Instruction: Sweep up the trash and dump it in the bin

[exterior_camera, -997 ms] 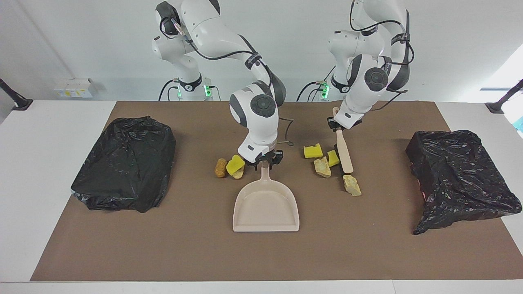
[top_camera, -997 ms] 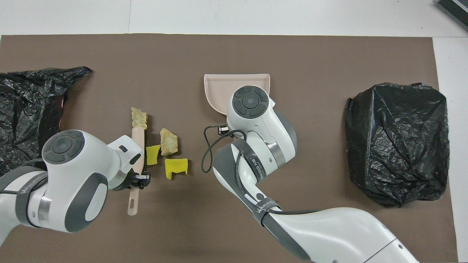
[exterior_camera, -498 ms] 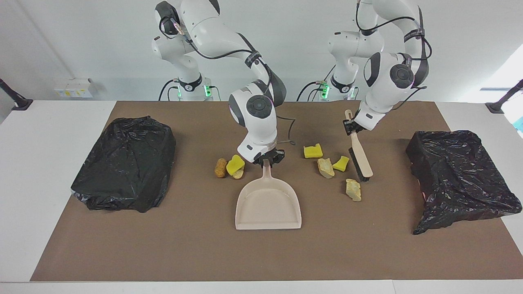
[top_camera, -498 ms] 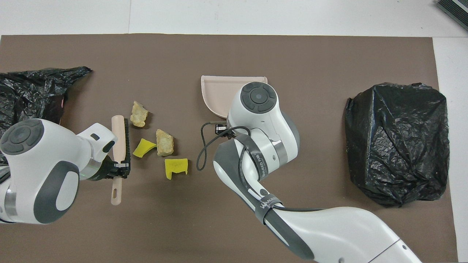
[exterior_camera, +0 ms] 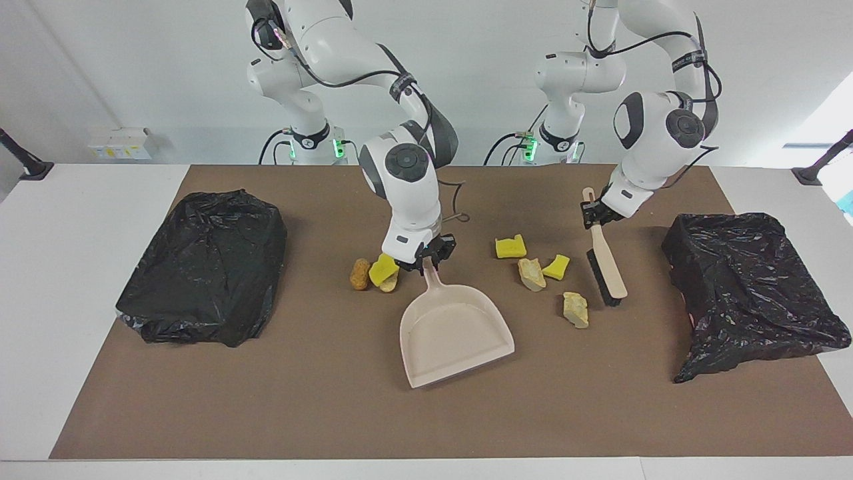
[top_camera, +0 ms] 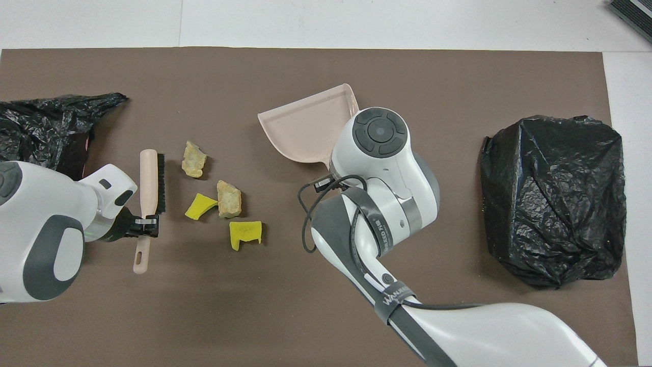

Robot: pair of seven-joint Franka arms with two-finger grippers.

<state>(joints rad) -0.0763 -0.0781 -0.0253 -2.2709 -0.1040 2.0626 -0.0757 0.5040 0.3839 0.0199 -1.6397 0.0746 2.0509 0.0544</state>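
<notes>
The left gripper (exterior_camera: 595,215) jaws grasp the brush (exterior_camera: 605,265), and the right gripper (exterior_camera: 426,257) jaws grasp the dustpan (exterior_camera: 456,333). Trash (exterior_camera: 532,273) lies on the bench between them. Sweeping is starting; next the brush must push the pieces toward the pan.

open mat between brush (exterior_camera: 605,265) and dustpan (exterior_camera: 455,331) | blocked: four trash chunks (exterior_camera: 533,273), seemingly loose

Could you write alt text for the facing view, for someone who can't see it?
Two robot arms work at a table: the right gripper holds a beige dustpan, the left gripper a brush, with trash chunks between and near them.
</notes>
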